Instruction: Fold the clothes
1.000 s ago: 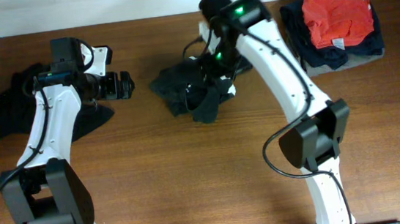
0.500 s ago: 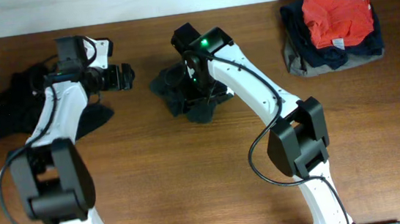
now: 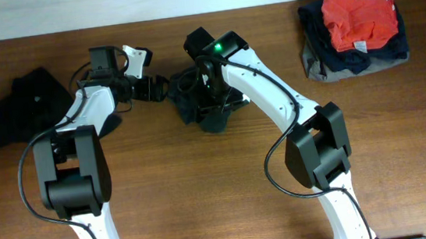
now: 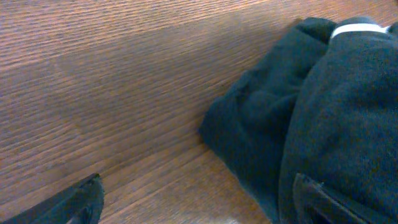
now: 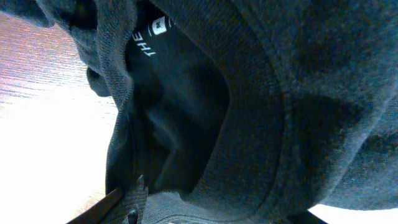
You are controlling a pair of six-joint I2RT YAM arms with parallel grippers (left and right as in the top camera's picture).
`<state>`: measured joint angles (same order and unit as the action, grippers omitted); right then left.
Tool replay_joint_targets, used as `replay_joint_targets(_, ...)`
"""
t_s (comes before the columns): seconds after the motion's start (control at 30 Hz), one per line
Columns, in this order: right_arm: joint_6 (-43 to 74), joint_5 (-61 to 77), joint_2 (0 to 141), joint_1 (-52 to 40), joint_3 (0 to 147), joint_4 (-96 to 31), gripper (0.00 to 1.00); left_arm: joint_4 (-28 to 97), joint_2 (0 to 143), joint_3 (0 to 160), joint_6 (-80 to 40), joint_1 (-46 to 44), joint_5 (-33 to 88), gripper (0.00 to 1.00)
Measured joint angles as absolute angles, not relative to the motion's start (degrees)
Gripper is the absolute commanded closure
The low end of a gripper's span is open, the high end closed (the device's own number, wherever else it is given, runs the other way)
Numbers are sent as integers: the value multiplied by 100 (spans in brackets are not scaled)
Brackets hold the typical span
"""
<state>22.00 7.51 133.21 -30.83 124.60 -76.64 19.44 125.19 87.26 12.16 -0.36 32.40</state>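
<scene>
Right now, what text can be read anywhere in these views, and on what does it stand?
"THE": inside the collar of the dark T-shirt.
"BO", "WEY": white letters on the folded red garment, partly hidden.
Small white tag beside "THE": too blurred to read.

Inside the collar of the dark T-shirt (image 5: 261, 93), white capitals printed on the cloth read "THE". A small white tag (image 5: 160, 25) just beside them is too small to read. The orange-red garment (image 3: 360, 15) bears white capitals, of which only "BO" and "WEY" are legible.
</scene>
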Motion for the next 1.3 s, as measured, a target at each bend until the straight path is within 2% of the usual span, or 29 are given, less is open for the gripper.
replay_joint_targets(0.13, 2185, 751, 13321, -3083, 12460, -7664, 42, 1944, 12519, 8735, 1227, 235, 3752, 1)
replay_joint_targets(0.27, 2180, 751, 13321, -3083, 12460, -7653, 43, 1953, 12519, 8748, 1238, 698, 4401, 11)
replay_joint_targets(0.4, 2180, 751, 13321, -3083, 12460, -7618, 43, 1979, 12519, 8759, 1253, 954, 4947, 11)
replay_joint_targets(0.47, 2180, 751, 13321, -3083, 12460, -7618, 43, 2038, 12519, 8761, 1293, 910, 5105, 11)
replay_joint_targets(0.5, 2178, 751, 13321, -3083, 12460, -7618, 45, 2062, 12519, 8761, 1328, 858, 5159, 15)
replay_joint_targets(0.6, 2154, 749, 13321, -3083, 12460, -7616, 47, 2099, 12519, 8764, 1441, 615, 5277, 17)
replay_joint_targets(0.63, 2150, 751, 13321, -3083, 12460, -7614, 48, 2099, 12521, 8764, 1461, 519, 5293, 21)
replay_joint_targets(0.8, 2102, 751, 13321, -3083, 12460, -7599, 49, 2097, 12554, 8764, 1551, 156, 5299, 27)
replay_joint_targets(0.9, 2078, 751, 13321, -3083, 12460, -7599, 50, 2099, 12578, 8764, 1566, 86, 5290, 37)
replay_joint_targets(0.93, 2075, 751, 13321, -3083, 12460, -7599, 54, 2097, 12589, 8764, 1570, 62, 5269, 45)
replay_joint_targets(1.0, 2036, 749, 13321, -3083, 12460, -7596, 63, 2099, 12606, 8764, 1579, 10, 5170, 70)
replay_joint_targets(1.1, 2014, 742, 13321, -3083, 12460, -7603, 86, 2073, 12619, 8764, 1623, -82, 4993, 98)
replay_joint_targets(1.17, 2051, 744, 13321, -3083, 12460, -7618, 96, 1992, 12619, 8764, 1612, -141, 4886, 99)
replay_joint_targets(1.3, 2056, 731, 13321, -3083, 12460, -7745, 96, 1693, 12623, 8764, 1470, -193, 4630, 99)
